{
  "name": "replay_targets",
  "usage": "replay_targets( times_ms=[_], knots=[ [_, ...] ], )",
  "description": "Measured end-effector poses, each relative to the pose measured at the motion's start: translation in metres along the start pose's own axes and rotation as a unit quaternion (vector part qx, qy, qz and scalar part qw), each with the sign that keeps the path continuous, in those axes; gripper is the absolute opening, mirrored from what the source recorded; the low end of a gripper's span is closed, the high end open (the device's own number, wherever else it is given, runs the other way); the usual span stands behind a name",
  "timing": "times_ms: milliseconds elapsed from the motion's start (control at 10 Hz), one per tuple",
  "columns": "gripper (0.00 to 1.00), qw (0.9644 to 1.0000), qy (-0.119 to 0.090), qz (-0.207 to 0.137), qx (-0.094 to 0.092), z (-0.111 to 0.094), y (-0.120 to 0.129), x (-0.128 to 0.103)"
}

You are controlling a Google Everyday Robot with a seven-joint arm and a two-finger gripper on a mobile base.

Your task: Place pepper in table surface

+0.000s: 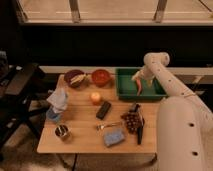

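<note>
Presently you see the pepper lying below the gripper, whose jaws are wide open. The gripper is above the green bin at the table's far right corner, and the pepper is in the bin's interior, not on the table. The white arm reaches in from the right.

On the slats left of the bin stand a red bowl and a brown bowl. Nearer you lie an orange, a dark block, grapes, a blue sponge and a cup.
</note>
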Motion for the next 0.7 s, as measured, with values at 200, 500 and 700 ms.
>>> replay_targets(
  times_ms=[200,500,700],
  knots=[
    [0.75,0.9999,0.014,-0.003,0.006,0.015,-0.003,0.004],
    [0.75,0.9995,0.030,0.001,0.003,0.033,-0.012,0.009],
    [0.75,0.9989,0.047,0.003,-0.001,0.043,-0.014,0.013]
  ],
)
